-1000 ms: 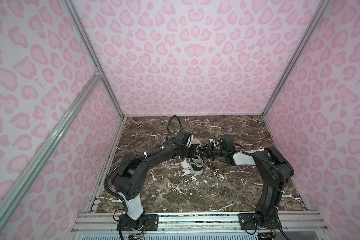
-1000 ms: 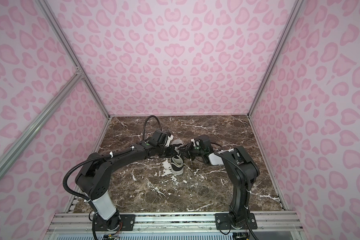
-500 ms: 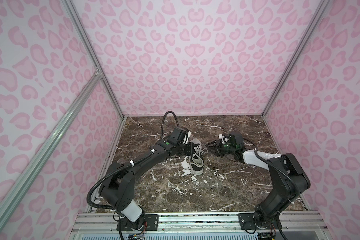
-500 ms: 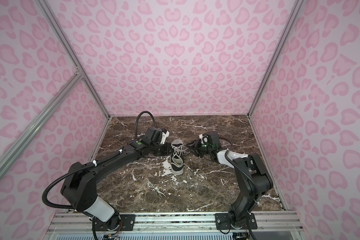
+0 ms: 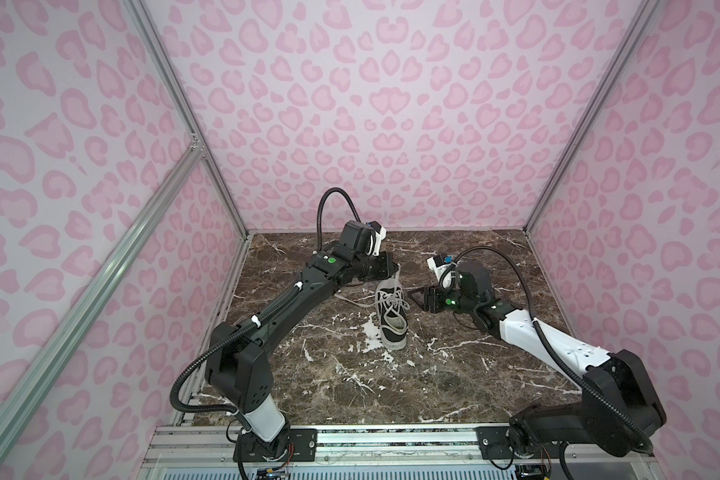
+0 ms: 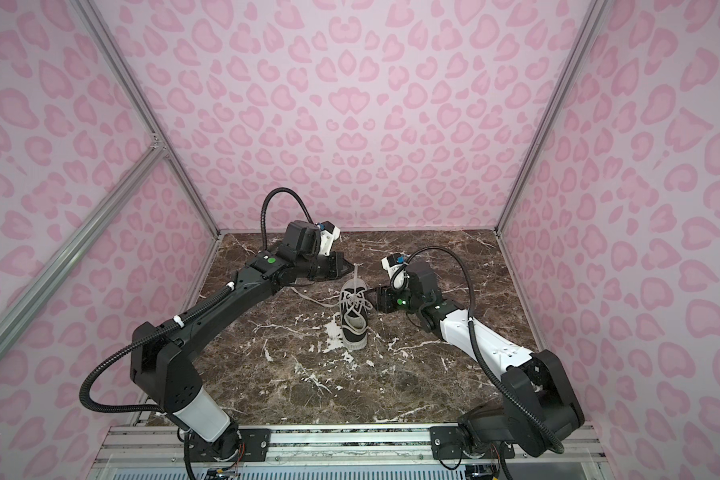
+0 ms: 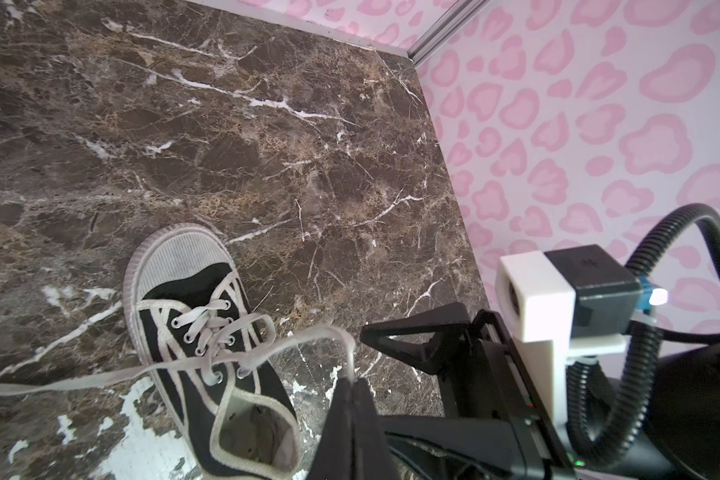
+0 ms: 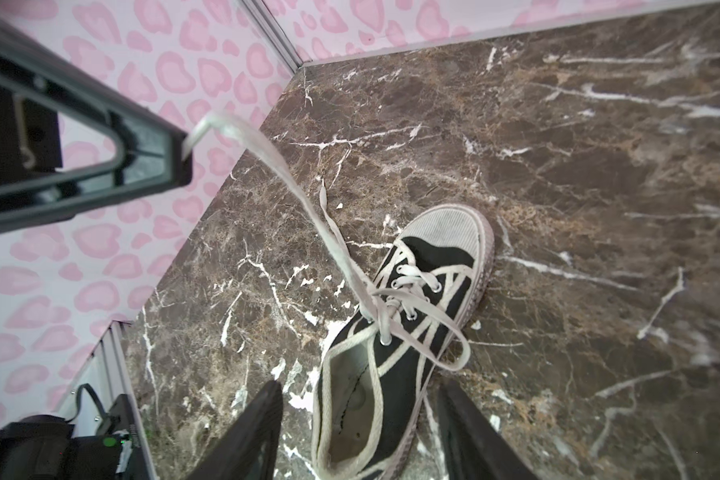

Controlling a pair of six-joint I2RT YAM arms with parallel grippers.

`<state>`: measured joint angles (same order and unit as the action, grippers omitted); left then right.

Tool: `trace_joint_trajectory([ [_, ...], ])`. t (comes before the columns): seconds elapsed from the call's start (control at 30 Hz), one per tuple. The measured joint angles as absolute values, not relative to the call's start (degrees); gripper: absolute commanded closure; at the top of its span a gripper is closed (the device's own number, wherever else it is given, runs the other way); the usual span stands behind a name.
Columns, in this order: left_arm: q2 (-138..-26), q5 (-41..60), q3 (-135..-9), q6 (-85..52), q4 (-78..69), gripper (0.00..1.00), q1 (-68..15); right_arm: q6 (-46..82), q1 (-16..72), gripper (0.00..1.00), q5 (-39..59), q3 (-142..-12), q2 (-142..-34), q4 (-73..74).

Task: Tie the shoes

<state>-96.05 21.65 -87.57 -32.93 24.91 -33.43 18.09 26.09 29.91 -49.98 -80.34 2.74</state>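
One black canvas low-top sneaker (image 5: pixel 393 322) with a white rubber toe cap stands on its sole near the middle of a dark brown marbled surface (image 5: pixel 350 374), seen in both top views. Its toe points to 12 o'clock, away from the arm bases, and its open heel points to 6 o'clock. Pink walls (image 5: pixel 350 104) with a leopard-spot print enclose the surface on three sides.

The left tool (image 7: pixel 353 384) hovers just beyond the toe, at about 12 o'clock from the sneaker. Its jaws are pressed together on one off-white flat lace strand (image 8: pixel 262 141), which rises from the top eyelets up to the fingertips.

A second lace strand (image 7: pixel 59 383) trails flat across the surface toward 10 o'clock, passing under the left arm. A slack lace loop (image 8: pixel 458 330) droops over the sneaker's side at 3 o'clock.

The right tool (image 8: pixel 359 384) hovers at 3 o'clock, just beside the laced upper. Its jaws stand apart and grip nothing. In the right wrist view its two dark fingers (image 8: pixel 262 415) frame the heel opening and pale lining
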Motion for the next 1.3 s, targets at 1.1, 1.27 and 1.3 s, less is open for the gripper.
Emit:
trace_joint_trajectory([
  [1.1,-93.2,22.7,-83.0,-35.5,23.9,0.58,-32.7,16.1,27.4,0.93,36.4,-61.8,-94.9,9.5],
  [1.27,-93.2,22.2,-82.8,-35.8,23.9,0.36,-30.8,15.7,27.4,0.93,36.0,-60.2,-94.1,9.4],
  [1.3,-93.2,21.5,-82.7,-35.7,23.9,0.35,-30.2,15.6,27.4,0.94,36.0,-59.9,-94.1,9.3],
])
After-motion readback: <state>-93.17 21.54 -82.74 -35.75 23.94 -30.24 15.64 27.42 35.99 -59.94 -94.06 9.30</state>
